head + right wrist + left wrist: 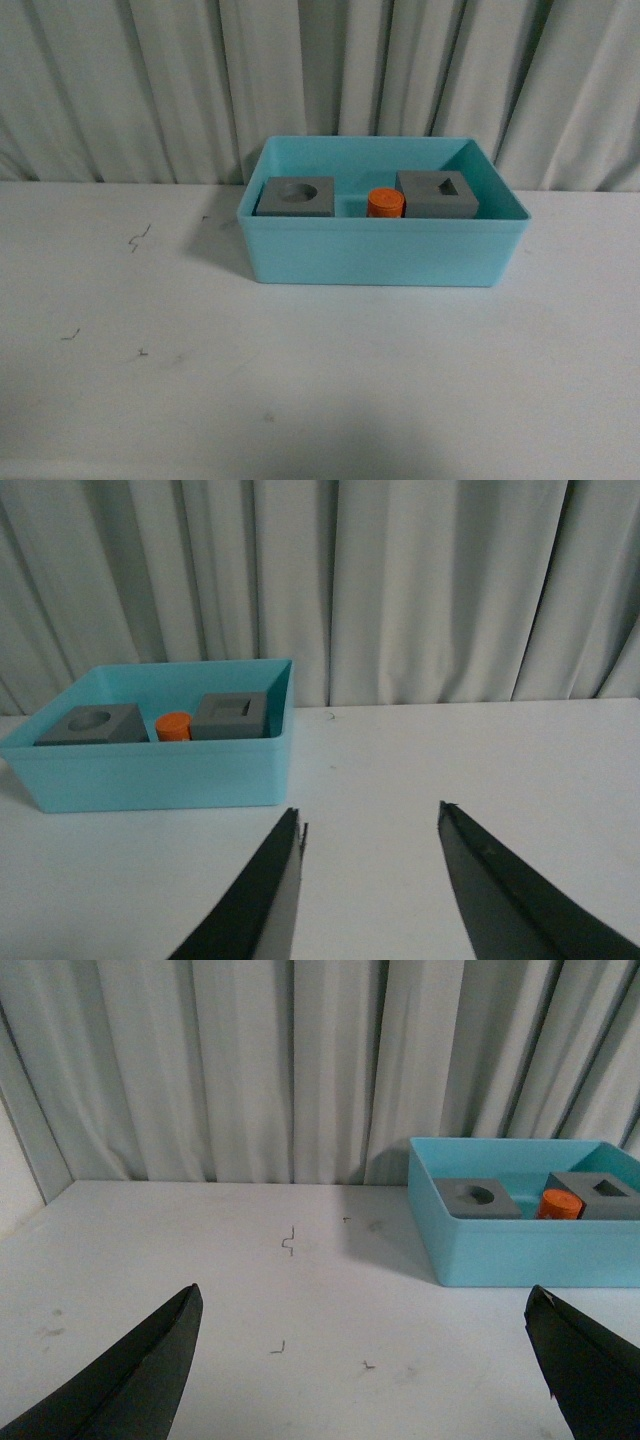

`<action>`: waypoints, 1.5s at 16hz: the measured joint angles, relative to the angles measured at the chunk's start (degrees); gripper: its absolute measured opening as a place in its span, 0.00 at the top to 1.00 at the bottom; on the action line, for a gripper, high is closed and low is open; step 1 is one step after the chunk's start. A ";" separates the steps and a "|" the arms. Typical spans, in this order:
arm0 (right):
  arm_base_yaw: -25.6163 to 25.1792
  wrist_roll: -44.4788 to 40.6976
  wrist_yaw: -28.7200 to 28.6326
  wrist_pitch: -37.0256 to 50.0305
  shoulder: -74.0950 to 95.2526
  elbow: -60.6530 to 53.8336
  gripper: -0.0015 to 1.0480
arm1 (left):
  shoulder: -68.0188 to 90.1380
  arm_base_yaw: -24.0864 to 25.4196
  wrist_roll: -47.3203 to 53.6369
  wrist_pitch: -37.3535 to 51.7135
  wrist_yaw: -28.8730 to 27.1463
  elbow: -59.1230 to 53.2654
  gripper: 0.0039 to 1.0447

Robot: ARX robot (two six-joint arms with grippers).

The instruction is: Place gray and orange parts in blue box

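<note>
The blue box (380, 255) stands on the white table near the curtain. Inside it sit a gray cube with a round hole (296, 197) at the left, an orange cylinder (385, 204) in the middle, and a gray cube with a triangular hole (438, 193) at the right. The same box (520, 1250) and parts (560, 1203) show in the left wrist view, and the box (160, 770) also in the right wrist view. My left gripper (362, 1305) is open over bare table, left of the box. My right gripper (370, 818) is open, right of the box. Neither arm shows in the front view.
A pleated grey-white curtain (320, 80) hangs right behind the table. Small dark scuff marks (138, 238) dot the white table top (320, 380) left of the box.
</note>
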 joint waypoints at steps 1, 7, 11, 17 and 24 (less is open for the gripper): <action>0.00 0.00 0.00 0.00 0.00 0.00 0.52 | 0.00 0.00 0.00 0.00 0.00 0.00 0.06; 0.00 0.00 0.00 0.00 0.00 0.00 0.07 | 0.00 0.00 -0.02 0.00 0.00 0.00 0.06; 0.00 0.00 0.00 0.00 0.00 0.00 0.06 | 0.00 0.00 0.00 0.00 0.00 0.00 0.06; 0.00 0.02 0.00 0.00 0.00 0.00 0.06 | 0.00 0.00 0.00 0.00 0.00 0.00 0.06; 0.00 0.00 0.00 0.00 0.00 0.00 0.06 | 0.00 0.00 0.00 0.00 0.00 0.00 0.06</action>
